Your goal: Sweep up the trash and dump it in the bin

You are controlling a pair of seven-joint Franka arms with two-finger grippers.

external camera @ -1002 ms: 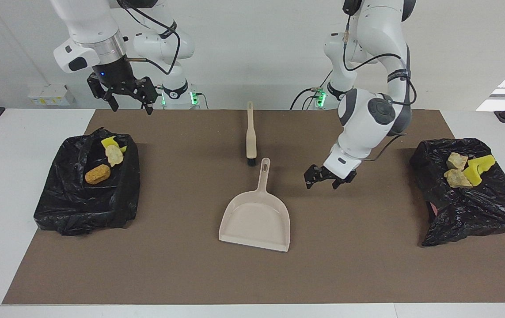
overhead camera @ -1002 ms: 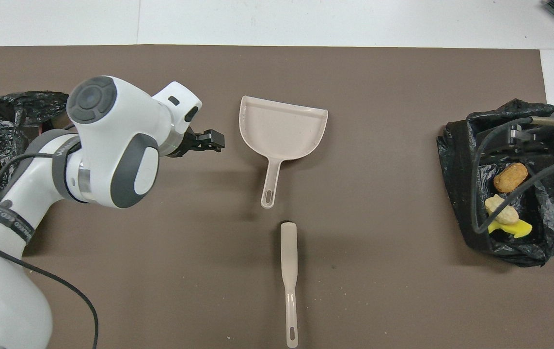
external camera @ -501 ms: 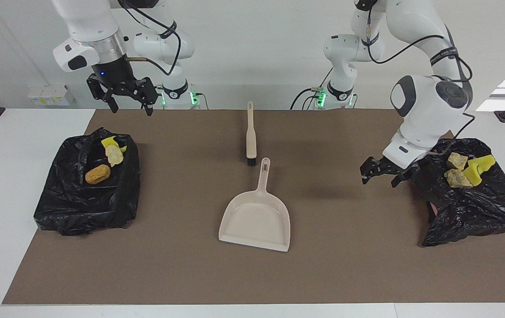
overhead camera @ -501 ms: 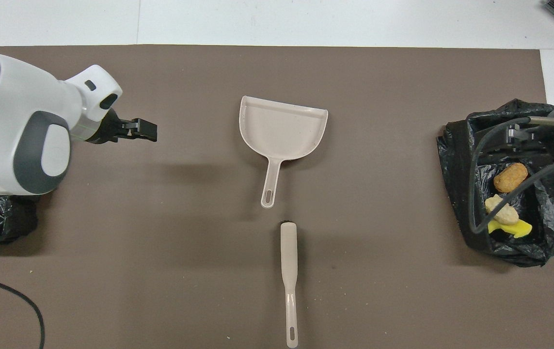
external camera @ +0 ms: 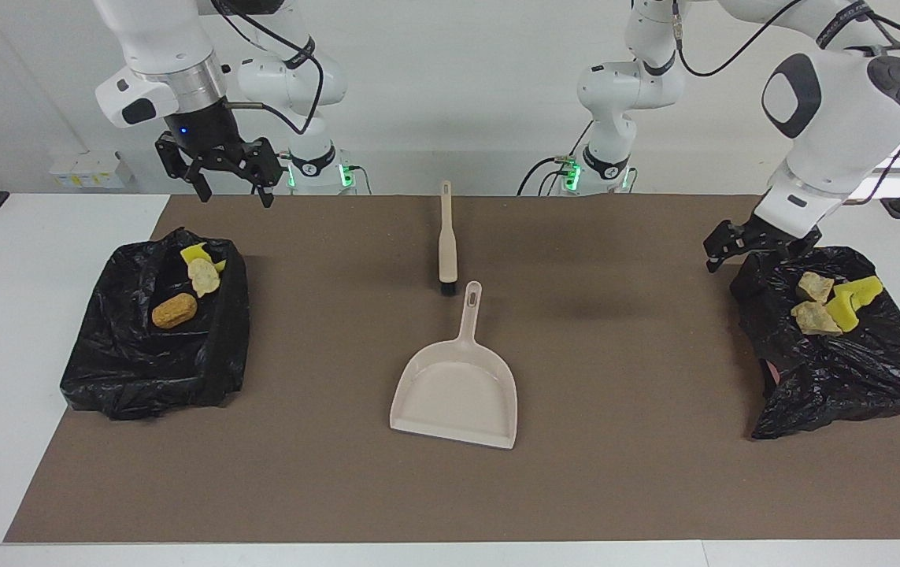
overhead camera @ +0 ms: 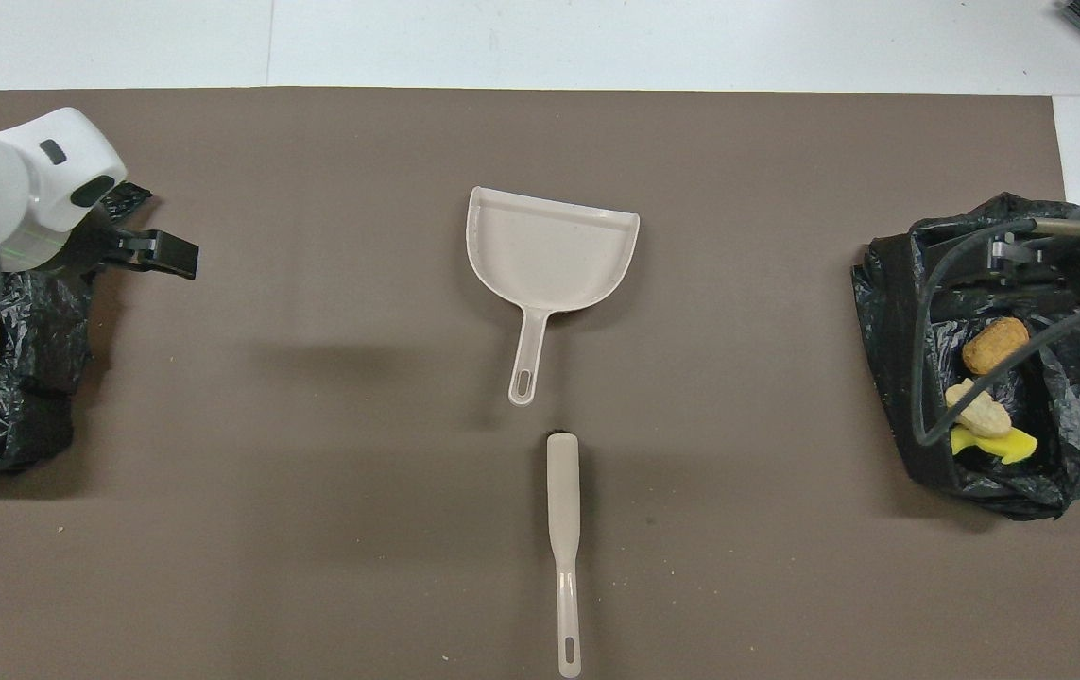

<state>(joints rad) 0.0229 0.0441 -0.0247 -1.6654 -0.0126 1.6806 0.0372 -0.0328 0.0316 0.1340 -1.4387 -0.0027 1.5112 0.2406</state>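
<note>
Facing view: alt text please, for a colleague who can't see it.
An empty beige dustpan and brush lie mid-mat between two black bin bags holding trash scraps; both grippers hang open, empty.

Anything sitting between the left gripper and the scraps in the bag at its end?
Nothing visible. The left gripper hangs empty over the bag's edge; the scraps lie uncovered on top.
</note>
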